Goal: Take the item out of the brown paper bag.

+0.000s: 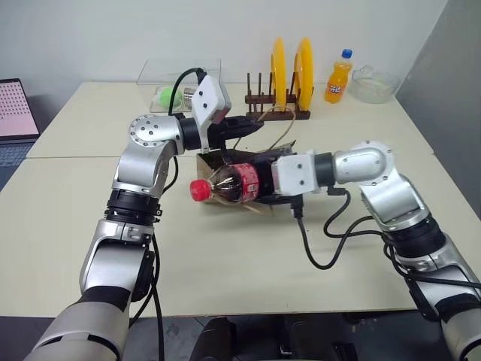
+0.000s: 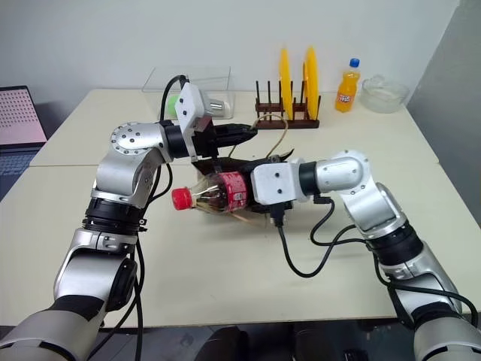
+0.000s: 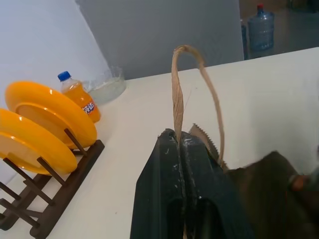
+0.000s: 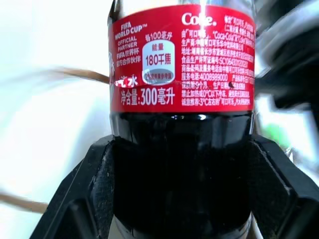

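Note:
The item, a small cola bottle with a red cap and red label, is held roughly level above the table, cap toward my left. My right gripper is shut on its dark lower body, one finger on each side. Just behind it stands the creased brown paper bag, on the table. My left gripper is shut on one of its twine handles, pinched between the black fingers. Whether the bottle's base is still inside the bag's mouth I cannot tell.
At the table's back stand a wooden rack with two yellow plates, an orange soda bottle, a glass bowl and a clear box holding a green ball. A laptop sits far left. My right arm's black cable loops over the table.

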`<action>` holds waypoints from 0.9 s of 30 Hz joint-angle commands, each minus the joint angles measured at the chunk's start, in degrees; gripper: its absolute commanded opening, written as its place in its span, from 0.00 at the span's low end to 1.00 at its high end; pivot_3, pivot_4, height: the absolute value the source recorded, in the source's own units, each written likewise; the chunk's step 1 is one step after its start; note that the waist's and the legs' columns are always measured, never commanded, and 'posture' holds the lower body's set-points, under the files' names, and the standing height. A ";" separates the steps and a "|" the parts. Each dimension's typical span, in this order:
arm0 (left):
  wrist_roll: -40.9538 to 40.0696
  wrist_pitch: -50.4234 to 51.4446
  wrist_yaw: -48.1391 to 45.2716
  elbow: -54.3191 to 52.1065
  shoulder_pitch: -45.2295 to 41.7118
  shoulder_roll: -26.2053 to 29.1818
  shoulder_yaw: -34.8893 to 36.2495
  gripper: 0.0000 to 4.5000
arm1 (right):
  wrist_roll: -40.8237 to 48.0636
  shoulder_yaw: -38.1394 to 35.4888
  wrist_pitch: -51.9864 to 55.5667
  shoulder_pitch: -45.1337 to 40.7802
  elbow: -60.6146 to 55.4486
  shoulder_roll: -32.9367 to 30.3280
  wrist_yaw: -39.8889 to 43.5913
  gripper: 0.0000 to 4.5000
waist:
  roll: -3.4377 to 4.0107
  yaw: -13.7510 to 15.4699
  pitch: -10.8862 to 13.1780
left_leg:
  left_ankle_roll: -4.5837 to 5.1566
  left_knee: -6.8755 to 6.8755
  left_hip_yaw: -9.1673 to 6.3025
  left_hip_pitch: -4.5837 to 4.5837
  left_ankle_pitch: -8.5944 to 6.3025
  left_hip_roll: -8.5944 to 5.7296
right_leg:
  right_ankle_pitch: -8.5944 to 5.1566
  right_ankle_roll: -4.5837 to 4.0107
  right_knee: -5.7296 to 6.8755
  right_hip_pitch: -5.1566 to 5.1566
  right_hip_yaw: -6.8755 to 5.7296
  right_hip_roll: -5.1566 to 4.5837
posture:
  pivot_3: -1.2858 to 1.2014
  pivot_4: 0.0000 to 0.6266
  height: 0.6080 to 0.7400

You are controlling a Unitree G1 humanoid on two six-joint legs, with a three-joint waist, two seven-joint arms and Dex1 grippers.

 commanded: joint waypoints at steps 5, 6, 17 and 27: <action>0.83 -1.31 0.64 -1.07 -0.95 -0.15 0.19 0.00 | 17.27 -16.90 21.03 -2.07 -9.20 -3.02 -6.29 0.68 | 0.00 0.23 0.00 | 0.00 0.01 -0.01 0.00 0.00 0.00 | 0.00 0.00 0.01 0.00 0.01 -0.02 | 0.52 0.24 1.00; 0.84 -1.17 0.70 -1.36 -0.73 -0.17 0.17 0.00 | 17.95 -18.86 22.53 -2.20 -8.93 -3.87 -7.55 0.68 | 0.00 0.29 0.00 | 0.01 0.01 -0.01 0.00 0.00 0.00 | 0.00 0.00 0.01 0.00 0.01 -0.02 | 0.52 0.24 1.00; 1.32 -1.65 -0.14 -1.19 -0.72 0.27 -0.38 0.00 | 8.58 -22.02 19.78 11.11 5.59 -20.10 -9.50 0.68 | -0.01 1.19 0.00 | 0.05 -0.02 0.18 -0.04 -0.02 -0.01 | 0.00 0.00 -0.07 0.01 0.09 -0.03 | 0.52 0.24 1.00; 1.20 -2.68 -0.65 -1.09 -0.87 -0.55 -1.11 0.00 | -10.19 -1.73 3.50 1.37 35.38 -20.12 -2.58 0.68 | 0.10 -0.11 0.10 | 0.04 -0.05 0.42 0.09 -0.01 0.06 | -0.01 0.02 -0.01 -0.02 0.24 0.03 | 0.52 0.24 1.00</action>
